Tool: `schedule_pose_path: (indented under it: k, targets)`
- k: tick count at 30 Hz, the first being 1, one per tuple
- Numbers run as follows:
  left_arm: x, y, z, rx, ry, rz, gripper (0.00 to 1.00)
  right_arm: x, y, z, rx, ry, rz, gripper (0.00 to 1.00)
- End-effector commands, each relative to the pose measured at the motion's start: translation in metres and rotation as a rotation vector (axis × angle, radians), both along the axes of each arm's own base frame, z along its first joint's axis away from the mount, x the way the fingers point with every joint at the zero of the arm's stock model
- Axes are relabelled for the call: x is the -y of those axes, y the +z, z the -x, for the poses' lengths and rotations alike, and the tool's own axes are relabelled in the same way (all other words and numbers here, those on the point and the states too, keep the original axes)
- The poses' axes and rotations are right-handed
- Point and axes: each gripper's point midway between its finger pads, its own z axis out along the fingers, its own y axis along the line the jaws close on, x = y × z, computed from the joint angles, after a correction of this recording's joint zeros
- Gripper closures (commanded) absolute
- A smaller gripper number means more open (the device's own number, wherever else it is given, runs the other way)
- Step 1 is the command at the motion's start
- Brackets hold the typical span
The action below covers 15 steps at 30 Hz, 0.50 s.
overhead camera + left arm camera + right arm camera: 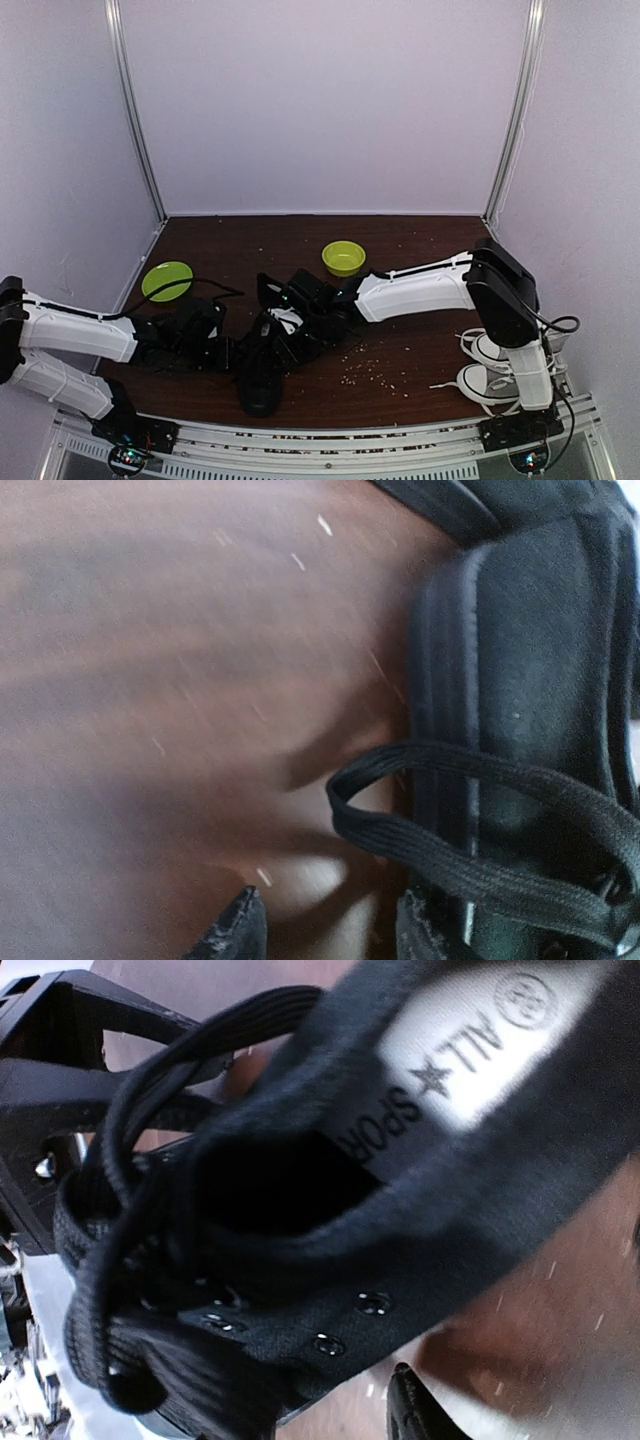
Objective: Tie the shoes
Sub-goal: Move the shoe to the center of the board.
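Your work area is a dark brown wooden table (pixel 420 240) closed in on three sides by plain, pale lilac-white panels: a back wall (pixel 320 100), a left wall (pixel 60 150) and a right wall (pixel 590 150). A slim silver metal post stands in each rear corner, the left post (pixel 135 110) and the right post (pixel 515 110). Small pale crumbs (pixel 375 370) are scattered over the tabletop, thickest right of centre toward the front. A ridged silver rail (pixel 330 448) runs along the table's near edge. The light is soft and even, with a faint sheen on the wood in the wrist views.
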Motion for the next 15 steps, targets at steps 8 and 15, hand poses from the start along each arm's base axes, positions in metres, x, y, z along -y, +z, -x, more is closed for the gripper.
schedule_pose_path:
  k: [8, 15]
  targets:
    - [-0.037, 0.028, 0.052, -0.088, -0.075, -0.138, 0.21, 0.044, 0.055, 0.01, 0.022, 0.149, -0.143, 0.67]
    - [-0.016, 0.102, 0.008, 0.266, -0.282, -0.228, 0.52, 0.016, 0.099, -0.021, 0.088, 0.113, -0.289, 0.62]
